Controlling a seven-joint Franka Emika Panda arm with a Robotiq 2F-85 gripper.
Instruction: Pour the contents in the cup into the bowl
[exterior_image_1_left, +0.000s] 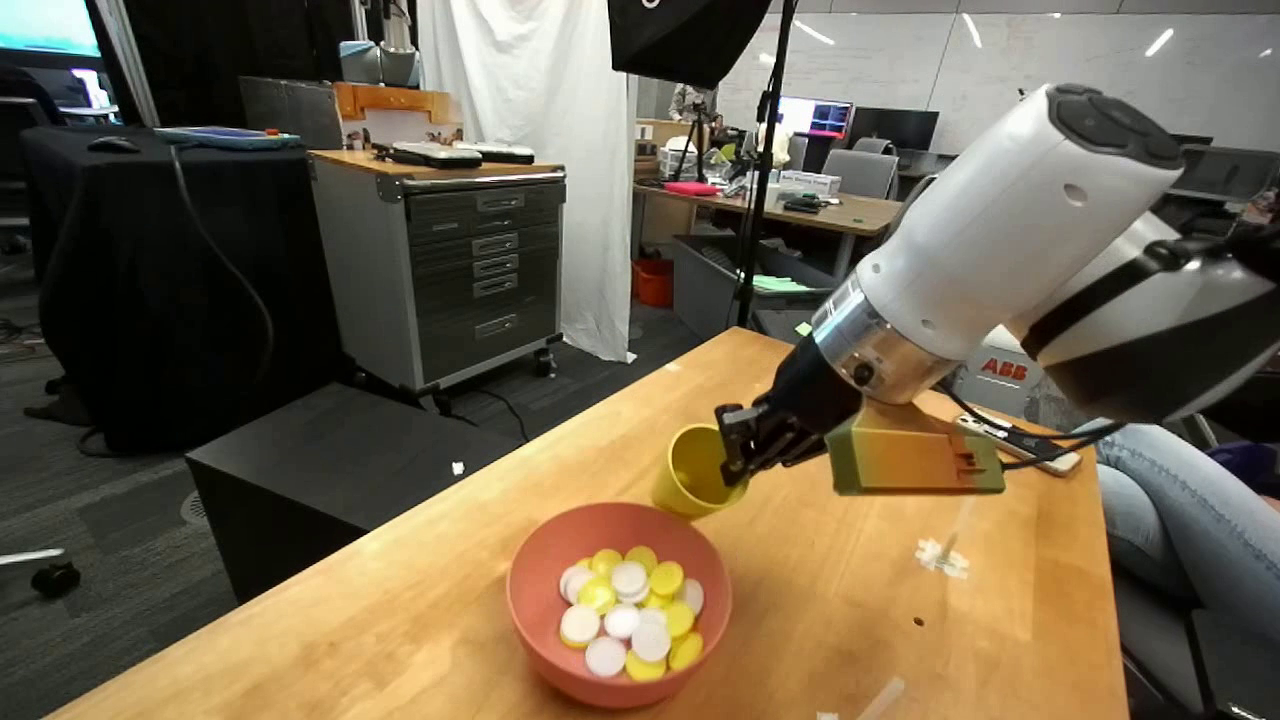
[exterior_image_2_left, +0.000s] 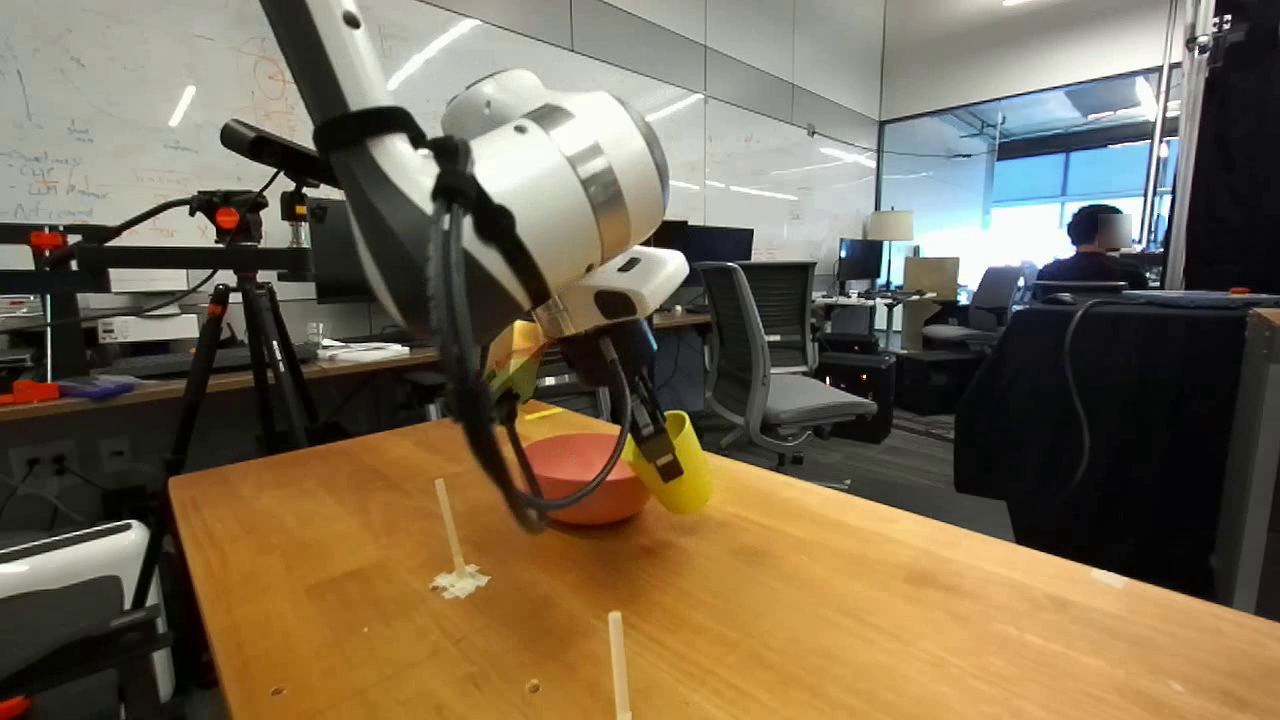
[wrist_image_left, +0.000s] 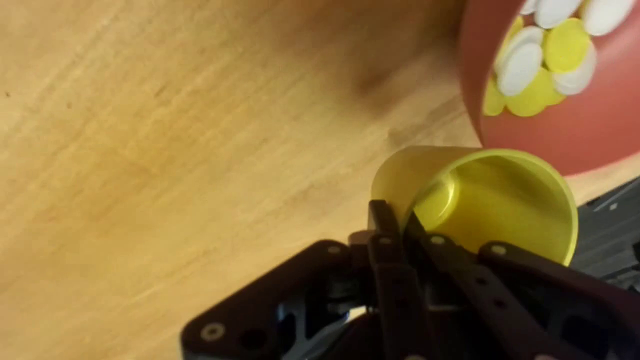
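My gripper (wrist_image_left: 398, 220) is shut on the wall of the yellow cup (wrist_image_left: 500, 200), with one finger inside the rim and the other outside. The cup (exterior_image_1_left: 700, 465) hangs tilted beside the bowl's edge; whether it touches the bowl or the table I cannot tell. Bare yellow wall and base show inside it in the wrist view. The contents (exterior_image_1_left: 632, 610), several white and yellow round pieces, lie heaped in the pink-salmon bowl (exterior_image_1_left: 545, 560), which stands on the table. In an exterior view the bowl (exterior_image_2_left: 570, 460) is partly behind the arm's cable, its inside mostly hidden.
Thin pale sticks (exterior_image_2_left: 450, 525) rise from the wooden table (exterior_image_2_left: 800, 600), one held by tape. A grey and white handset (exterior_image_1_left: 1020, 440) lies near the arm. Someone's leg (exterior_image_1_left: 1160, 510) is at the table's side. Loose cables (exterior_image_2_left: 460, 330) hang off the arm.
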